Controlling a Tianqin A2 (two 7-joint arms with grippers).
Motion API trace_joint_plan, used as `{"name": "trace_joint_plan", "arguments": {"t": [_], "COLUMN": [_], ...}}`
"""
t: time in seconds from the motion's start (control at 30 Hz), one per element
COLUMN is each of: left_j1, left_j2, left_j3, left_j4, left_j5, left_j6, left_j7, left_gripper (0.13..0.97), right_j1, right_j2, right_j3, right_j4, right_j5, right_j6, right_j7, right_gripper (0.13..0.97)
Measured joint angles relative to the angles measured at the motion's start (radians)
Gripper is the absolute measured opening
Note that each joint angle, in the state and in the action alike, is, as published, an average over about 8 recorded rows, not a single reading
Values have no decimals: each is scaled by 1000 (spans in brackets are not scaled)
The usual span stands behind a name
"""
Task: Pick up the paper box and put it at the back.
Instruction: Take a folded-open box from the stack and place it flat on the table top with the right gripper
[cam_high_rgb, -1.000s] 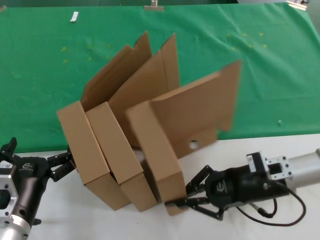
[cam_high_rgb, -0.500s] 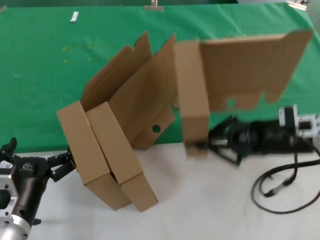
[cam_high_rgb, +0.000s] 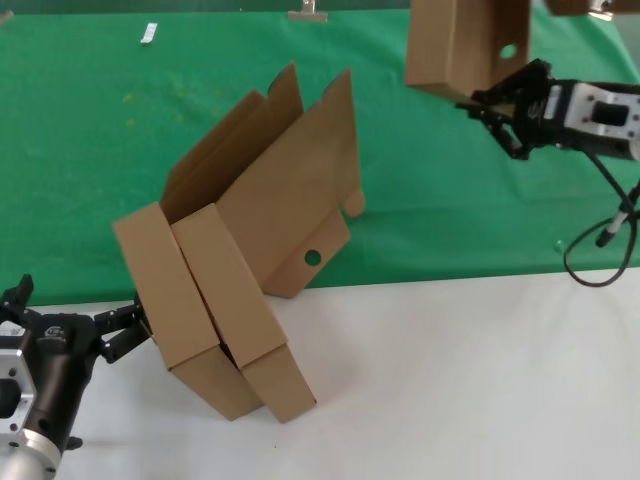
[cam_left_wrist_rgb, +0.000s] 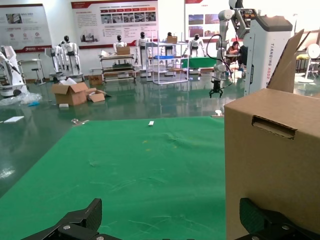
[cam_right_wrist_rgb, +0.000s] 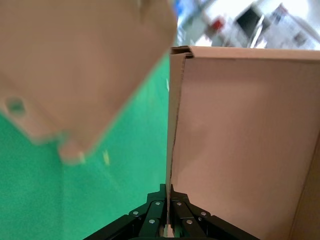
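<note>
Two more brown boxes lean together at the near left, standing on the white table at its edge with the green cloth, lids open toward the far side; one lid shows a round hole. Nothing sits between them and the far right. A small white tag lies on the cloth far left.

Paper box is up at the far right, above the green cloth, partly cut off by the top of the head view. Plain brown corrugated, round hole visible.

Right hand is clenched on the box's edge; right wrist view shows the fingers pinching a thin cardboard wall.

Left hand is at the near left, fingers spread, just beside the outer leaning box.

Left wrist view: a machine in the background reads "TIANQING".
</note>
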Motion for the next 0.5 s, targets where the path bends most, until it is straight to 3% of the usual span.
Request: {"name": "trace_joint_plan", "arguments": {"t": [0.23,0.5], "left_j1": [0,0], "left_j2": [0,0], "left_j3": [0,0], "left_j4": [0,0], "left_j5": [0,0], "left_j6": [0,0], "left_j7": [0,0], "left_gripper": [966,966], "right_j1": [21,5], "right_j2": [-37,-45], "right_j3": [-68,-163], "right_j4": [-4,-10], "right_j5": [-78,-181], "right_j6": [224,382], "right_j7": [3,91], "right_gripper": [153,153]}}
